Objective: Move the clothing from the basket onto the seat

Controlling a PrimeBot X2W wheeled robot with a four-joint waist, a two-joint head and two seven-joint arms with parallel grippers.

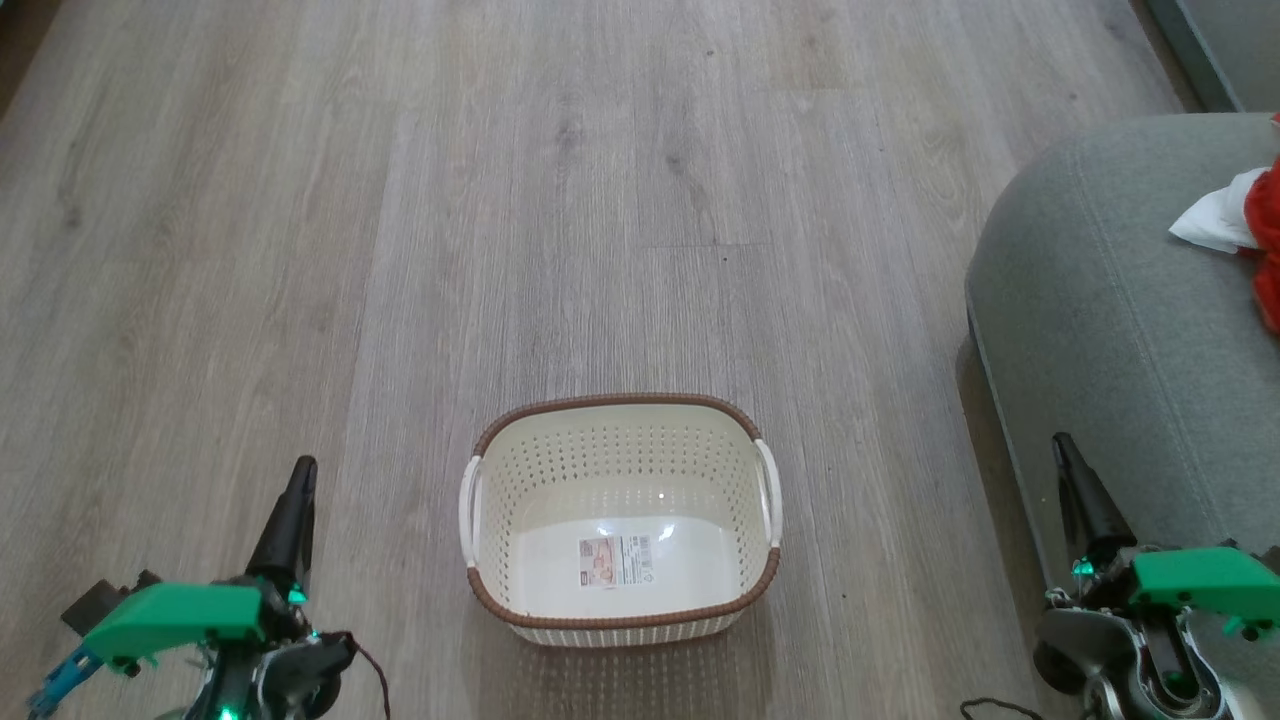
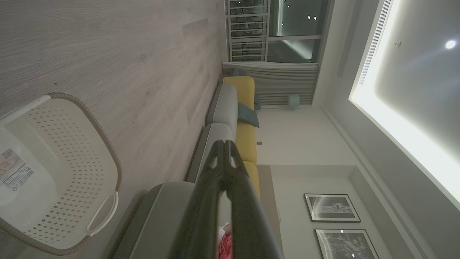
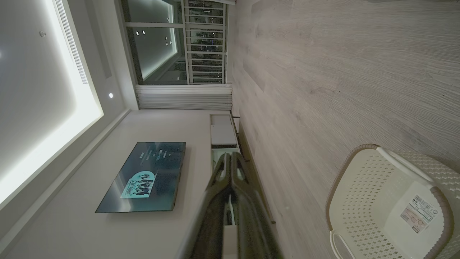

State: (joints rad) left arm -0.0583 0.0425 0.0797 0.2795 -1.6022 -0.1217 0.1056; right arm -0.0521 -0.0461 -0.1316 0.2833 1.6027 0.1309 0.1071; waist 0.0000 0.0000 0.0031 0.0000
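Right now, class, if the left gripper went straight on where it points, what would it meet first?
Nothing near: the left gripper points across pale wooden floor at the distant grey-and-yellow sofa; depth unclear.

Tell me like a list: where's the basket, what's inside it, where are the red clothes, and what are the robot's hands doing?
basket: on the wooden floor, between the two grippers
inside basket: no clothes, just a label sticker on its bottom
clothing: red and white, lying on the seat, at the right edge of the head view
left gripper: shut, holding nothing
right gripper: shut, holding nothing, near the seat's edge
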